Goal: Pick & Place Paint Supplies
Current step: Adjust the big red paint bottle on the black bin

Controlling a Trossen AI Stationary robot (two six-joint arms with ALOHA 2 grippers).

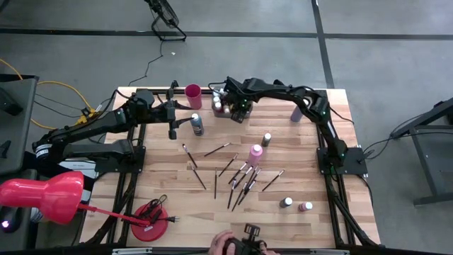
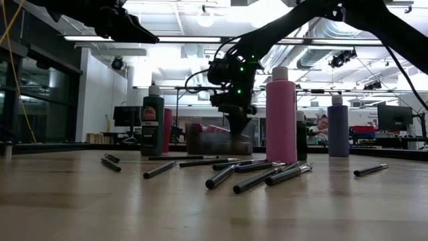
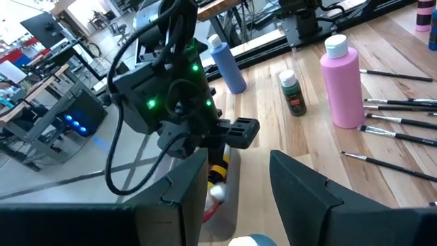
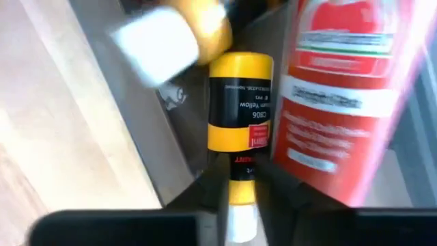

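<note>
My right gripper (image 1: 237, 113) (image 2: 239, 124) reaches down into the grey tray (image 1: 221, 110) at the table's far side. It is shut on a yellow paint bottle with a black label (image 4: 239, 102) (image 3: 218, 167). A red bottle (image 4: 341, 96) and another yellow one (image 4: 184, 31) lie beside it in the tray. My left gripper (image 1: 172, 129) (image 3: 239, 157) hovers open just left of the tray, next to an upright dark bottle (image 1: 197, 125) (image 2: 152, 124). Several dark-handled brushes (image 1: 233, 173) (image 2: 254, 174) lie flat mid-table. A pink bottle (image 1: 255, 152) (image 2: 281, 114), a lavender one (image 1: 296, 113) and a dark green one (image 1: 266, 139) stand upright. My right gripper pinches the yellow bottle between its two fingers at the neck end (image 4: 239, 184), just by the white cap (image 4: 240, 222). It comes from above, pointing down into the tray. The bottle lies tilted among the other bottles; whether it rests on the tray floor is hidden.
A pink cup (image 1: 192, 92) stands left of the tray at the far edge. Two small bottles (image 1: 286, 202) (image 1: 306, 207) stand near the front right. A red round object (image 1: 148, 221) sits at the near left corner, and a person's hand (image 1: 225, 244) is at the near edge.
</note>
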